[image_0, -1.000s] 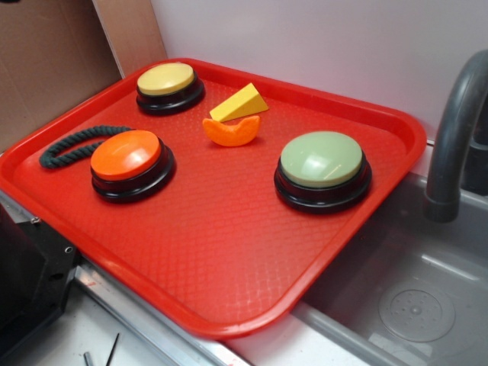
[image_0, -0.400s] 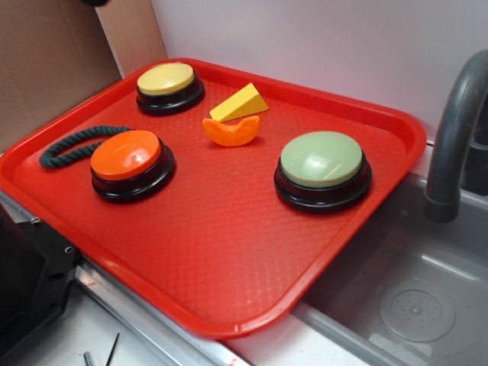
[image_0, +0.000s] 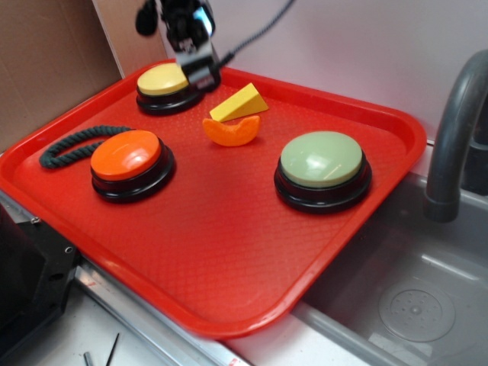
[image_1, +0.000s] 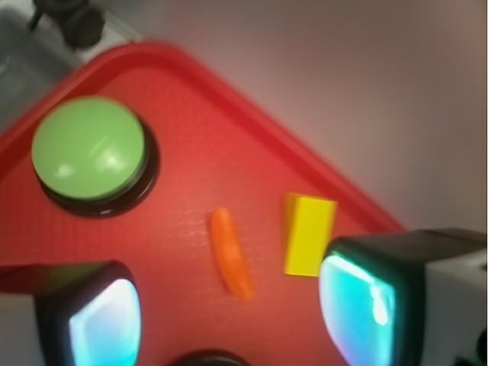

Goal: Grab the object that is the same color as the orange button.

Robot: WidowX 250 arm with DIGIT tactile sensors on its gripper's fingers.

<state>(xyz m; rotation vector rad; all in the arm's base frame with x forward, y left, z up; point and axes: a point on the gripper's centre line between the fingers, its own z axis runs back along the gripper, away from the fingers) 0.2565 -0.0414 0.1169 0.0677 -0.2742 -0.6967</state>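
The exterior view gives the whole layout: a red tray (image_0: 229, 252) with the orange button (image_0: 131, 162) near its left side, a dark green rope loop (image_0: 67, 146) tucked behind it, a yellow button (image_0: 164, 86) at the far corner, and a pale green button (image_0: 323, 168) on the right. The orange crescent piece (image_0: 232, 130) sits mid-tray toward the back, touching or just about touching the yellow wedge (image_0: 239, 103) behind it. The hand (image_0: 197, 70) hangs over the right edge of the yellow button, but from here it's blurry and I can't tell how its fingers are set.

The wrist view fills that in: two fingers (image_1: 99, 320) at the bottom corners stand wide apart with nothing between them, so the hand is open and empty. The crescent (image_1: 231, 252) shows edge-on as a thin orange sliver between the two fingers and further out, with the wedge (image_1: 309, 233) just beside it and the pale green button (image_1: 89, 152) off to the left. Of the orange button, only the black base rim is in this view, at the bottom edge.

Room-wise, the front half of the tray is bare plastic. The tray's right end overhangs a grey sink (image_0: 412, 305) with a faucet (image_0: 457, 137), and a cardboard panel (image_0: 46, 61) stands on the left.

No readable writing anywhere.
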